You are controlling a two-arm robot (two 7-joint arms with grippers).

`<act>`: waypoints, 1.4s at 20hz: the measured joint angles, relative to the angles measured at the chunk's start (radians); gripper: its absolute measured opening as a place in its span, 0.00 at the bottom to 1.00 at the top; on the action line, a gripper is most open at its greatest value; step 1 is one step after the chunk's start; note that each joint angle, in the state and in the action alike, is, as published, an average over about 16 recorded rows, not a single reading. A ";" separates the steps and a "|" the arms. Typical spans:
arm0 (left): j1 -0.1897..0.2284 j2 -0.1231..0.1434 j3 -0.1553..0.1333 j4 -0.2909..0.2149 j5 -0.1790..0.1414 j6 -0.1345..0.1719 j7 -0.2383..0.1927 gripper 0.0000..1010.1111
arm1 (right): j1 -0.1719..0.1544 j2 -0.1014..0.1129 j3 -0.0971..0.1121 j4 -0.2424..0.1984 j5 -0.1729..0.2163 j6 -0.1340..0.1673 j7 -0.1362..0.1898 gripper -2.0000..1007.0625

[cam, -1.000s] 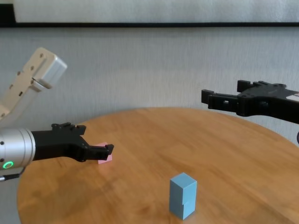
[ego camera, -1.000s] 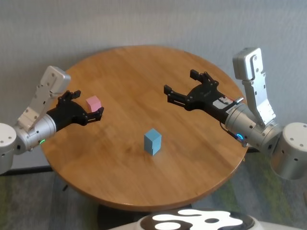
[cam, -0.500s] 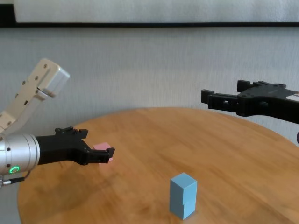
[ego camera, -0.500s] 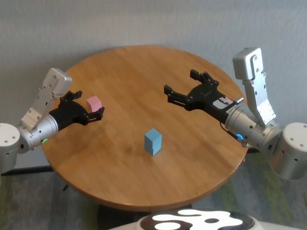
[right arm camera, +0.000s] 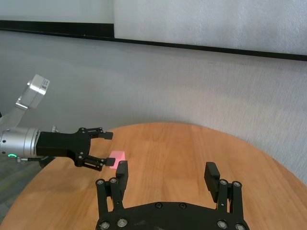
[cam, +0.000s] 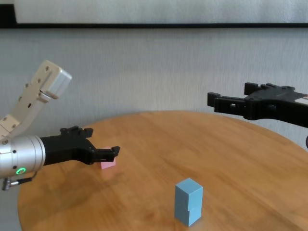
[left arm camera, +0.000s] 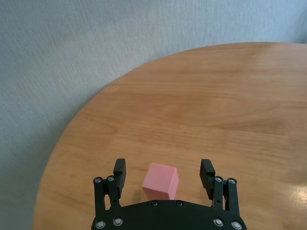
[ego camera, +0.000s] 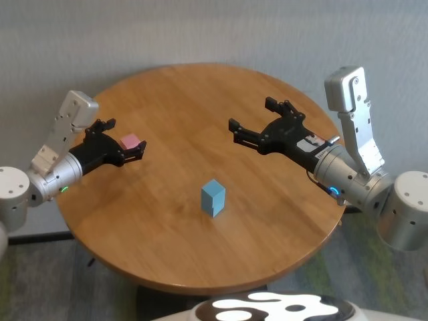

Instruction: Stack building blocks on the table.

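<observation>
A pink block (ego camera: 131,141) (cam: 108,163) rests on the round wooden table (ego camera: 200,100) at its left side. My left gripper (ego camera: 123,138) (cam: 99,143) is open, low over the table, with a finger on each side of the block. The left wrist view shows the pink block (left arm camera: 161,180) centred in that gripper (left arm camera: 163,169), with gaps on both sides. Near the table's middle front, two light blue blocks (ego camera: 212,197) (cam: 188,201) stand one on the other, slightly offset. My right gripper (ego camera: 252,116) (cam: 231,95) hovers open and empty above the right half.
A grey wall stands behind the table (right arm camera: 163,143). In the right wrist view, beyond the open right gripper (right arm camera: 167,172), the left gripper (right arm camera: 98,149) and the pink block (right arm camera: 117,156) show across the table. Bare wood lies around the blue stack.
My left gripper has shifted slightly farther along the pink block and levelled out, staying open. The pink block, the blue stack and the right arm have not moved.
</observation>
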 joint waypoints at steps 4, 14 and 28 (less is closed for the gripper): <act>-0.041 -0.023 -0.002 0.090 -0.007 -0.049 -0.029 0.99 | 0.000 0.000 0.000 0.000 0.000 0.000 0.000 1.00; -0.120 -0.054 0.005 0.251 0.009 -0.141 -0.066 0.99 | 0.000 0.000 0.000 0.000 0.000 0.000 0.000 1.00; -0.197 -0.086 -0.009 0.424 0.033 -0.197 -0.114 0.99 | 0.000 0.000 0.000 0.000 0.000 0.000 0.000 1.00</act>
